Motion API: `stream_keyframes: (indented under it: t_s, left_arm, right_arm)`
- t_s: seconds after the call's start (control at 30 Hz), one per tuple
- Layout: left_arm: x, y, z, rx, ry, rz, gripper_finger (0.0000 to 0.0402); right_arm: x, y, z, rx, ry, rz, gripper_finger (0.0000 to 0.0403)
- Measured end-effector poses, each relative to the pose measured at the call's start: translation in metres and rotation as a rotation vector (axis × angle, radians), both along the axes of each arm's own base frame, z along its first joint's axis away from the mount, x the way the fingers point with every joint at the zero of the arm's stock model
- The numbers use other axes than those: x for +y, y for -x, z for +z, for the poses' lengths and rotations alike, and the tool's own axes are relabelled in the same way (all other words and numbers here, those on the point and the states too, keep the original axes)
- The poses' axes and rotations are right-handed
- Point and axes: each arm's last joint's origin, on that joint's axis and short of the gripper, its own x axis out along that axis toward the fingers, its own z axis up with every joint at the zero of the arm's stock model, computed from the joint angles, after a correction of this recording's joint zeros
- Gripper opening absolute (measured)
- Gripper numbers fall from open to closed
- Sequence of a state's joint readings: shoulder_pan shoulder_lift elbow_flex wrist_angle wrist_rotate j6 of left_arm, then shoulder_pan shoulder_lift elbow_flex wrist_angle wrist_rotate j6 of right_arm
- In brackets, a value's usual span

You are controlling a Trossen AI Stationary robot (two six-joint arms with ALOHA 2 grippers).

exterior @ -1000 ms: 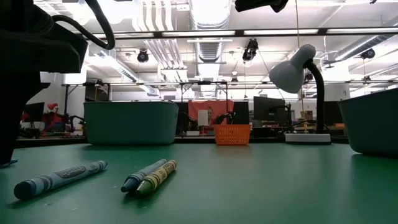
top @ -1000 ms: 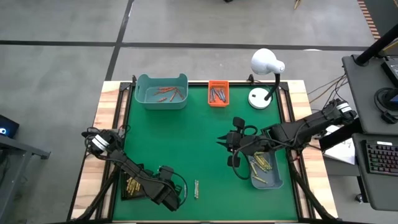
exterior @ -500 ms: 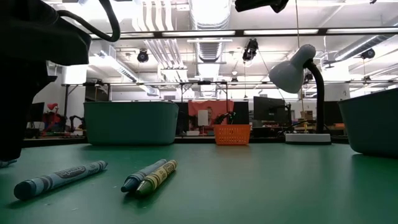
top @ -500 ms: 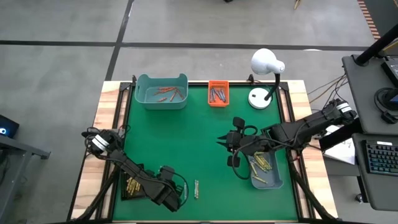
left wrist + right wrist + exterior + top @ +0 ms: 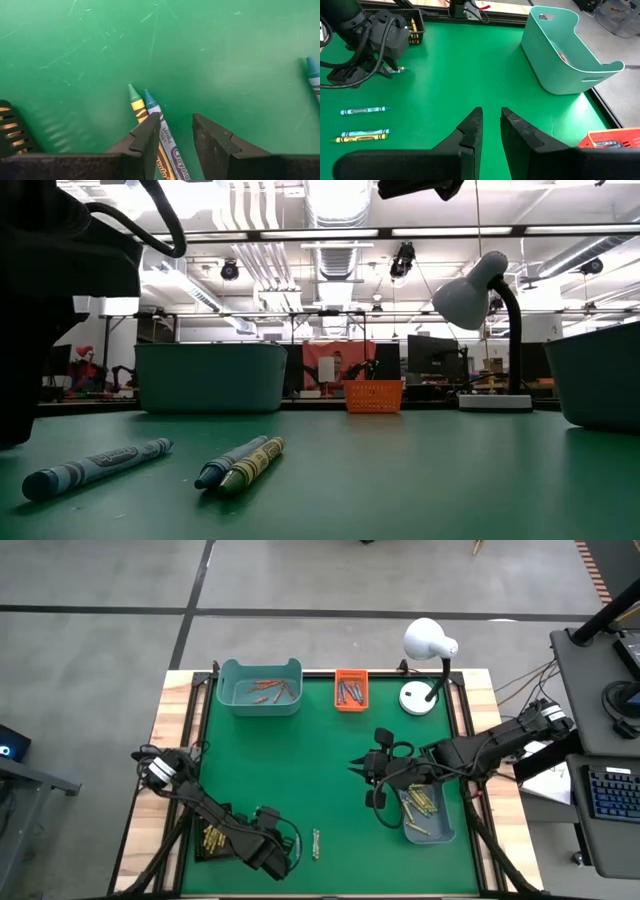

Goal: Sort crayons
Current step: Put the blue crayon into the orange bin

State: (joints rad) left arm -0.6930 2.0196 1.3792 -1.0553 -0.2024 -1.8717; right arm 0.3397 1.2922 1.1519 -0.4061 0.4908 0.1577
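While the table (image 5: pixel 330 770) holds unsorted crayons (image 5: pixel 240 462), your left claw (image 5: pixel 175 132) poises to pick.

Its fingers stand apart, straddling a blue crayon (image 5: pixel 162 135) beside the black tray (image 5: pixel 212 838); your right claw (image 5: pixel 491 125), slightly parted and empty, waits farther off.

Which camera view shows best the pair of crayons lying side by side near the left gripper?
The left wrist view: the crayon pair lies at its lower middle, tips and labels clear. The low view doesn't show them, the right wrist view shows them small, the high view has them hidden under the left arm.
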Motion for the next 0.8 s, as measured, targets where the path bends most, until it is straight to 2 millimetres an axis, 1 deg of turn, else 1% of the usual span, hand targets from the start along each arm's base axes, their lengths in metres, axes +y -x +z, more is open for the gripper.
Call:
stream_keyframes:
  t_s: [0.27,0.47,0.8]
  left_arm:
    - [-0.0010,-0.0006,-0.0034,0.006,-0.006,-0.002,0.0101]
    - [-0.0032,-0.0051,-0.0010,-0.041,-0.013,-0.014,0.0101]
    - [-0.0043,-0.0053,0.0022,-0.033,-0.012,-0.019,0.0101]
  right_arm:
    - [0.0000,0.0000,-0.0001,-0.001,-0.006,-0.004,0.0057]
    - [0.0000,0.0000,0.0000,-0.003,-0.013,-0.008,0.0057]
    - [0.0000,0.0000,0.0000,-0.006,-0.023,-0.014,0.0057]
